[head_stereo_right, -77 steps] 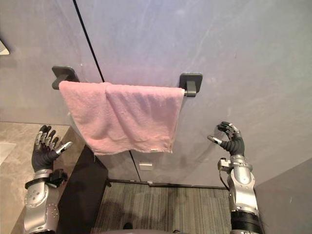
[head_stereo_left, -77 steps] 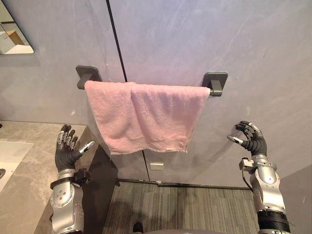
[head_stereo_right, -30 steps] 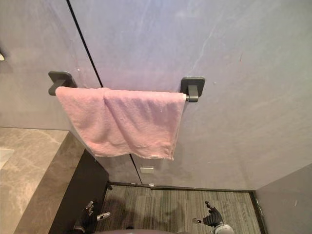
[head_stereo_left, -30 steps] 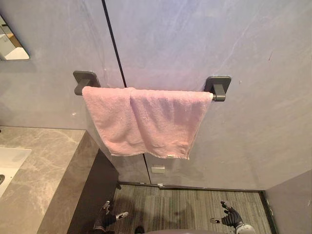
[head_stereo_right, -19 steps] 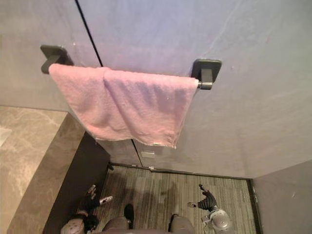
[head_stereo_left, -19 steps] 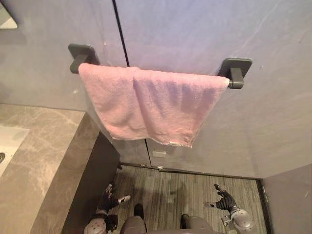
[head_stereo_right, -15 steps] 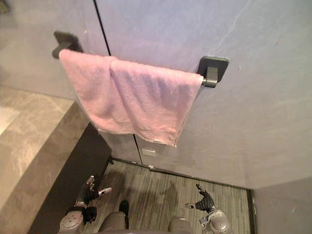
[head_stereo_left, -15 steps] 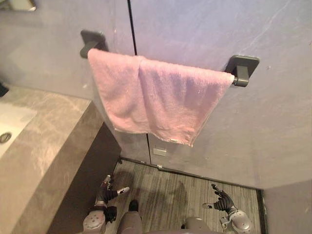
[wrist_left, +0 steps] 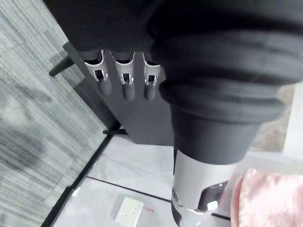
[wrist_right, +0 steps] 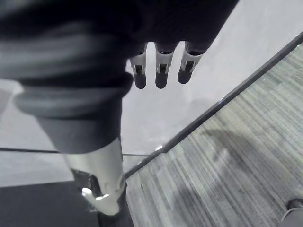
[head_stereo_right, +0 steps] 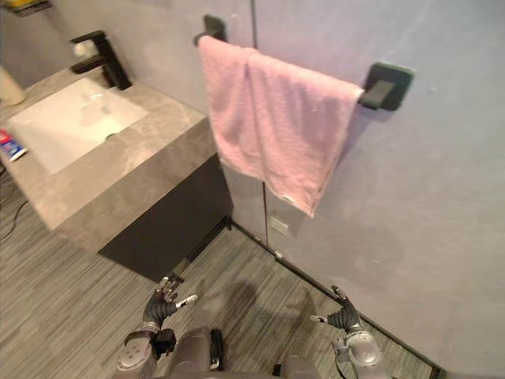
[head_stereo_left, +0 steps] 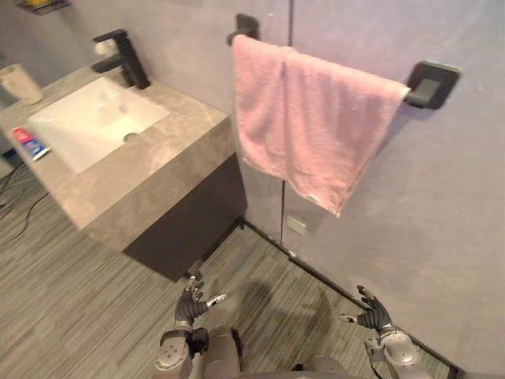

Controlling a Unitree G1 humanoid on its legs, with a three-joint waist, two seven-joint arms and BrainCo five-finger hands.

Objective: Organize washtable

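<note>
Overall, the head views look down on a washroom corner. Grey panels form the wall, which carries the rail. Below it lies the floor, striped grey. To the robot's left stands the counter, marbled stone over a dark cabinet, with a white basin sunk into it.

The pink towel is draped over the dark rail. It hangs roughly flat, with one overlapping fold and a slanted lower edge, and nothing touches it. Behind the basin rises the black faucet. A pale cup stands upright at the counter's end farthest from the towel. A red and blue tube lies on the counter just beside the basin.

The left hand and right hand hang low near the floor, well apart from towel and counter. Each wrist view shows straight, relaxed fingers grasping nothing.

Change: a moment earlier both hands were raised on either side of the towel, and they have since dropped to the robot's sides. The whole picture has also shifted, so the camera has swung left. The towel and rail have not moved, while the basin, faucet, cup and tube have come into view.

Reading: the towel step appears finished, and attention is likely turning to the loose things on the counter. The cup and tube look the probable candidates for tidying, though neither seems within reach yet.
</note>
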